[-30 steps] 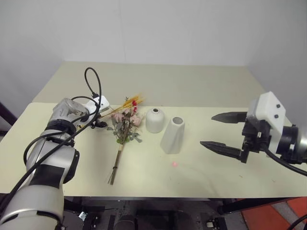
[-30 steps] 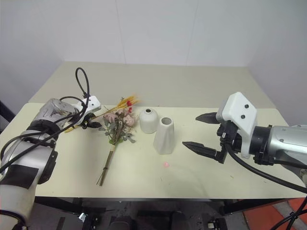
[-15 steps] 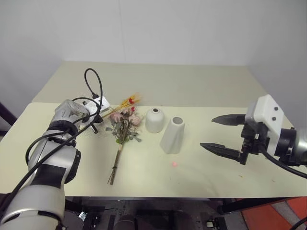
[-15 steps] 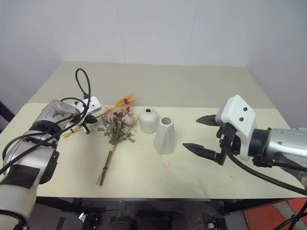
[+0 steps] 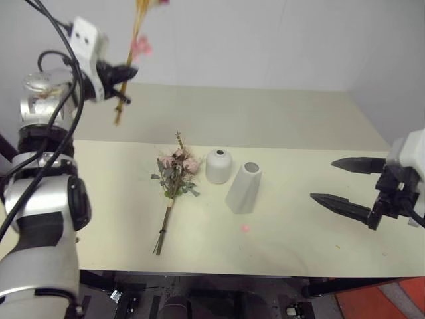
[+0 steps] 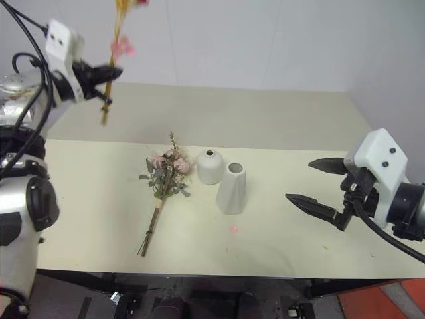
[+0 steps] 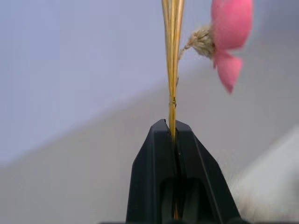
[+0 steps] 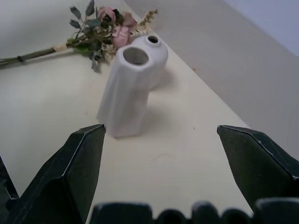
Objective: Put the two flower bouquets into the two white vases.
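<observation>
**Left arm holds the yellow spray high; both vases stand below and to its right**

The left gripper (image 5: 125,72) is raised high at the left of the scene, above the table (image 5: 299,126). Its two black fingers are pinched tight on the thin golden stalks of the wheat-like spray (image 5: 135,36). The stalks hang nearly upright: a short length pokes out below the fingers, and the longer part rises above them, carrying a small pink bloom (image 7: 229,32) just beside the stems. The left wrist view shows the stems clamped between the closed fingertips.

On the cream table, near its middle, the two white vases stand just beside each other. The short round vase (image 5: 218,165), with its narrow neck, is farther from the robot. The taller tapered vase (image 5: 244,187), with a wider mouth, is nearer and leans slightly. Just beside the round vase, on its left, lies the rose bouquet (image 5: 175,174), flat on the table, with pink heads and grey-green leaves toward the far side and long stems pointing back toward the robot.

The right gripper (image 5: 339,181) hovers well above the table at the right, well apart from the vases, fingers spread wide and empty, pointing toward them.

The relation that matters: both vase mouths lie below the held spray and to its right. The spray's long axis is already close to vertical, so lowering its bottom end into a mouth looks feasible. The narrow neck would likely suit these thin stalks, though it demands careful aim.
</observation>
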